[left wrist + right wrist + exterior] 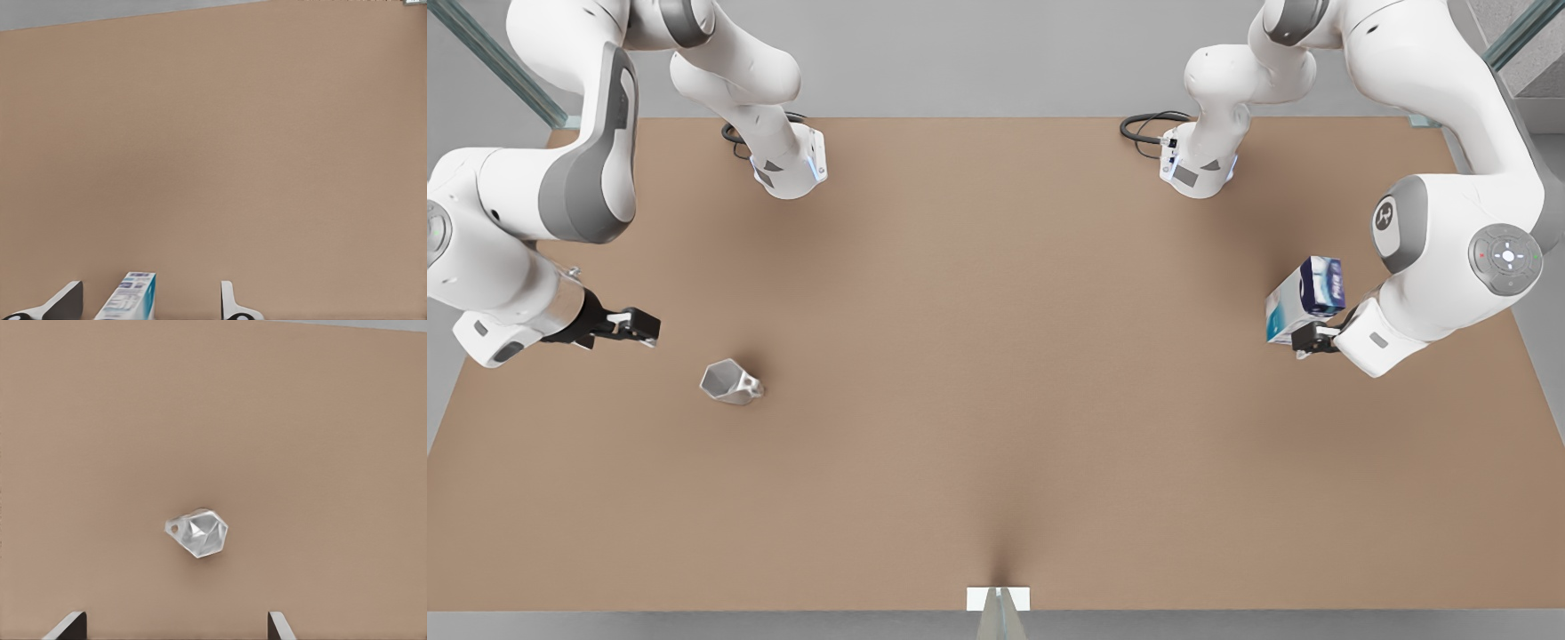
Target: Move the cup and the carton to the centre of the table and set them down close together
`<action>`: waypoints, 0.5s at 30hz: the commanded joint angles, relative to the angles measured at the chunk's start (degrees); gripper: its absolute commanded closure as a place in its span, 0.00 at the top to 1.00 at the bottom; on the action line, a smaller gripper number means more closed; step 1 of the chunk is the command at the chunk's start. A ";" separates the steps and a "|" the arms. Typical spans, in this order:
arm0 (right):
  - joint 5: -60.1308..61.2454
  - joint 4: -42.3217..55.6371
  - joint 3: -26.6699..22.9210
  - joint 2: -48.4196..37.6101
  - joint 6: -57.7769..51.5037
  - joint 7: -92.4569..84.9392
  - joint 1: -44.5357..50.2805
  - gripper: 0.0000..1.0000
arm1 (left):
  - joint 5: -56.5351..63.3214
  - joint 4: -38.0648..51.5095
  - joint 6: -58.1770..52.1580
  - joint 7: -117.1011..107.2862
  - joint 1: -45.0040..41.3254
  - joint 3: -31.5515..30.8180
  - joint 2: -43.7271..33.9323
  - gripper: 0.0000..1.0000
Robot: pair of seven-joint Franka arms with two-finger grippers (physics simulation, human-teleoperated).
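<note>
Left gripper [1305, 340] open around the carton [1304, 299], maybe not touching; right gripper [637, 325] open near the cup [730, 382]

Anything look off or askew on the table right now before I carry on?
The carton, at the front view's right, stands upright, between the open fingers of the left gripper. The cup sits on the table at the front view's left, apart from the open right gripper. Nothing looks spilled or damaged.

carton [129, 297] cut off at left wrist frame edge; print unreadable; left gripper [1309, 340] half hidden behind it in front view
</note>
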 commanded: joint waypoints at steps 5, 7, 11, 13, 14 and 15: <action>-0.69 -3.87 0.18 -0.54 0.53 -0.13 -0.18 1.00 | 0.06 0.00 0.00 0.00 0.00 0.00 0.08 1.00; -0.69 -11.51 0.26 -2.65 6.67 -0.57 -0.80 1.00 | 0.07 0.00 0.00 0.00 0.00 0.00 0.08 1.00; -0.25 -18.02 0.18 -3.00 11.51 -1.53 -3.08 1.00 | 0.33 0.00 0.18 -0.35 0.00 0.00 0.61 1.00; 0.19 -20.66 0.18 -3.09 12.13 -3.03 -3.87 1.00 | 0.24 -0.17 0.09 -0.70 0.00 0.00 0.61 1.00; -0.42 -20.75 0.18 -2.74 12.75 -4.70 -3.61 1.00 | 0.24 -0.17 0.09 -0.70 0.00 0.09 0.79 1.00; -0.51 -20.84 0.18 -2.47 12.57 -5.06 -3.61 1.00 | 0.24 -0.26 0.09 -0.70 0.09 0.09 0.87 1.00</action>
